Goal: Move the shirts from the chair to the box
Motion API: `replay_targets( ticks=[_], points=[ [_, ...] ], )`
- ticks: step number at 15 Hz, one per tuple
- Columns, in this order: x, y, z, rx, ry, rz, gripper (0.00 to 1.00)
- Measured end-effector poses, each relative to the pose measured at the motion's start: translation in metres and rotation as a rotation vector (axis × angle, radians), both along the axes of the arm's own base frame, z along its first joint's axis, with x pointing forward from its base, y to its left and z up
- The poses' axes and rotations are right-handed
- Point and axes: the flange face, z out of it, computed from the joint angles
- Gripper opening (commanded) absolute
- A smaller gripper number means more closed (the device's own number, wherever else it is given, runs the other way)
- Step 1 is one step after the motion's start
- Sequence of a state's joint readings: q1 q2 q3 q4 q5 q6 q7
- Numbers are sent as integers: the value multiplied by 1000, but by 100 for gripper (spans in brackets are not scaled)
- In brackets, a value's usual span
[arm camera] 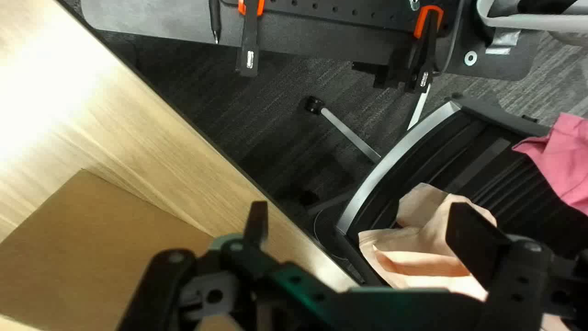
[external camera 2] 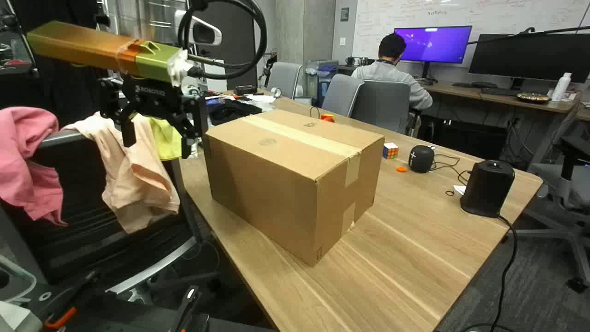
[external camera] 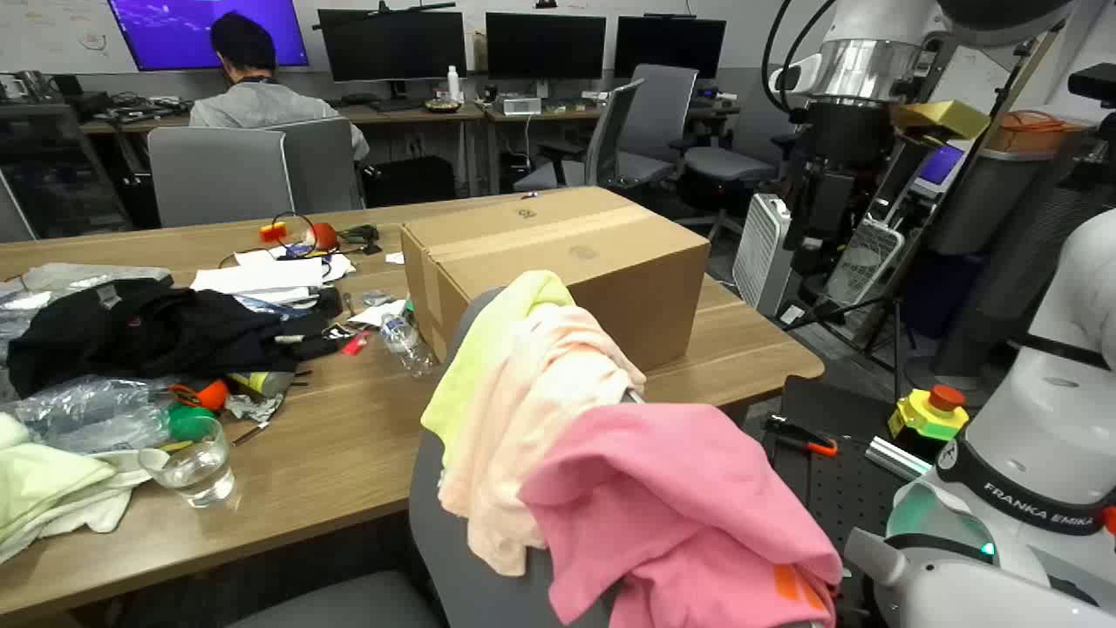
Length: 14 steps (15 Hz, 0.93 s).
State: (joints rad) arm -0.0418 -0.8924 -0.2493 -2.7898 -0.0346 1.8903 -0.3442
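Observation:
A pink shirt (external camera: 680, 497), a peach shirt (external camera: 532, 392) and a yellow-green shirt (external camera: 479, 349) hang over the back of the grey chair (external camera: 436, 515). They also hang there in an exterior view: pink (external camera 2: 30, 157), peach (external camera 2: 133, 189), yellow-green (external camera 2: 168, 143). The cardboard box (external camera: 567, 235) stands on the table with its top flaps shut and taped; it also shows in an exterior view (external camera 2: 262, 198). My gripper (external camera 2: 157, 144) is open and empty, above the chair back's side of the box. In the wrist view my open fingers (arm camera: 358, 211) straddle the table edge and the peach shirt (arm camera: 413, 243).
The wooden table (external camera 2: 415, 249) holds a speaker (external camera 2: 421, 159), a black device (external camera 2: 488, 189) and a Rubik's cube (external camera 2: 390, 150). Black cloth (external camera: 157, 336), a water glass (external camera: 196, 467) and a plastic bottle (external camera: 405, 344) lie or stand there. A person (external camera: 261, 96) sits behind.

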Motion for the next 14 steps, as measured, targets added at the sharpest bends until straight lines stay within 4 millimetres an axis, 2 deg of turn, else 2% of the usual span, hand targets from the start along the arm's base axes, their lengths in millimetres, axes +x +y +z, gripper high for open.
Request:
replay_targets(
  ticks=[10, 12, 14],
  points=[
    [0, 1, 0, -1, 0, 1, 100],
    [1, 5, 2, -8, -3, 15, 100],
    [4, 18, 7, -16, -13, 50, 100]
  ],
)
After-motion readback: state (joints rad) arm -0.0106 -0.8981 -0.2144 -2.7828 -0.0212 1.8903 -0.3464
